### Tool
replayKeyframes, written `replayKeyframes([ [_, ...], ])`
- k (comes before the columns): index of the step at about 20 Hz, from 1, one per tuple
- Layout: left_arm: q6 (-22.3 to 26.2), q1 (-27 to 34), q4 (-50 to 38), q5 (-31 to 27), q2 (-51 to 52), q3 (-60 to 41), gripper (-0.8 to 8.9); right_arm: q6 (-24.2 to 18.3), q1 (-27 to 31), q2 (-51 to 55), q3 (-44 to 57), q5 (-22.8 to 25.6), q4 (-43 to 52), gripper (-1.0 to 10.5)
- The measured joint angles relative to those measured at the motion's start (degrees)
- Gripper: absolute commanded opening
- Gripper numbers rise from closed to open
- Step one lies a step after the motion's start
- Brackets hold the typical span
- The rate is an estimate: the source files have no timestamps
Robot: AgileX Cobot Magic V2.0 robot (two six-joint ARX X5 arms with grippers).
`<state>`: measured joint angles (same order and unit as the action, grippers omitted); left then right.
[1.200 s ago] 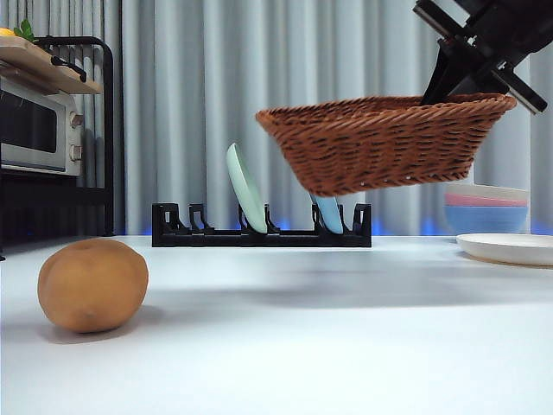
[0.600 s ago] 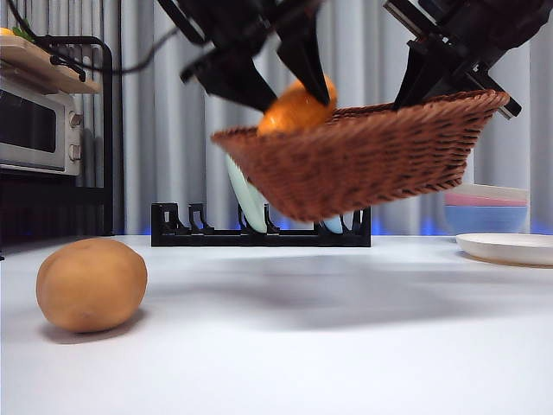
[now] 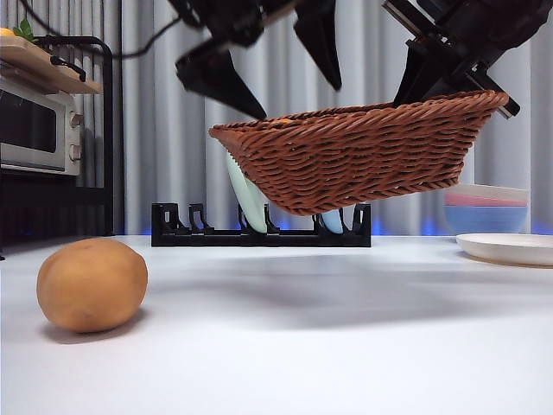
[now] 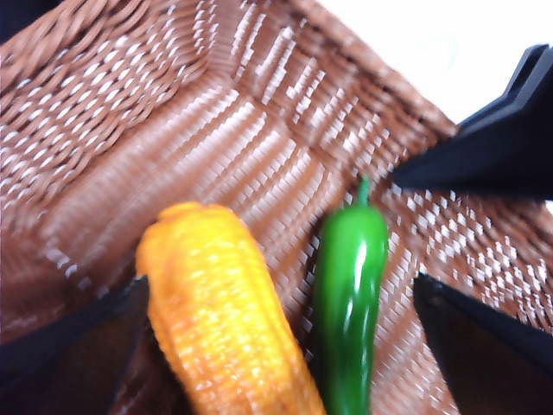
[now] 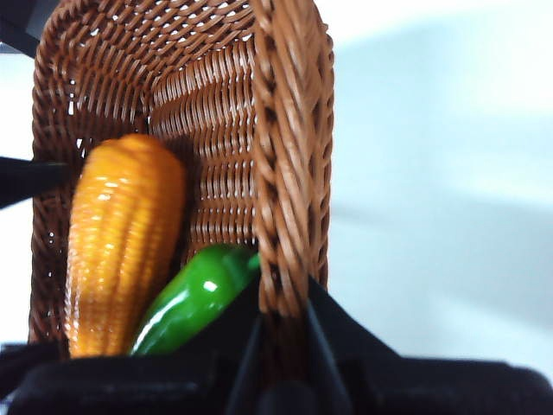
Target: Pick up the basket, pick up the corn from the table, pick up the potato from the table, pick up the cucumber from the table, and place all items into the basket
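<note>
My right gripper [image 3: 449, 82] holds the brown wicker basket [image 3: 363, 156] in the air, tilted, its jaws shut on the braided rim [image 5: 281, 320]. Inside, the orange-yellow corn [image 4: 225, 320] lies on the basket floor [image 4: 173, 112] beside the glossy green cucumber [image 4: 350, 303], which has a small stem. Both also show in the right wrist view, corn [image 5: 121, 242] and cucumber [image 5: 190, 303]. My left gripper [image 3: 272, 78] hovers open just above the basket's left part, its jaws spread on either side of the corn and not touching it. The tan potato [image 3: 91, 284] rests on the white table [image 3: 346, 346] at the near left.
A black dish rack [image 3: 259, 229] with upright plates stands behind the basket. Stacked pastel bowls [image 3: 486, 212] and a white plate [image 3: 510, 248] sit at the right. A microwave [image 3: 39, 130] on a shelf fills the far left.
The left gripper came in over the basket with the corn, opened and let it drop inside. The basket shifted left and tilted a second ago, then held still.
</note>
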<state>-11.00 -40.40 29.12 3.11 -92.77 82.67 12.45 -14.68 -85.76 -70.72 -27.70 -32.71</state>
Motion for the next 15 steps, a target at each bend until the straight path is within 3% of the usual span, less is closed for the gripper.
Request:
replayKeyframes([
  [5,4.7,0.0,20.7,-0.3,8.9,6.5,6.55,0.0,1.0,0.0,0.0,-0.2,3.7,-0.1],
  [8,5.2,-0.2,33.0,-5.5,16.1,6.0,6.55,0.0,2.8,0.0,0.0,-0.2,4.1,-0.1],
  [11,2.9,-0.7,33.8,-5.7,22.2,0.0,6.55,0.1,4.5,0.0,0.0,-0.2,4.6,-0.1],
  [15,-4.9,-0.8,30.7,-5.9,31.0,-15.9,6.56,0.2,5.9,0.0,0.0,-0.2,4.7,-0.1],
])
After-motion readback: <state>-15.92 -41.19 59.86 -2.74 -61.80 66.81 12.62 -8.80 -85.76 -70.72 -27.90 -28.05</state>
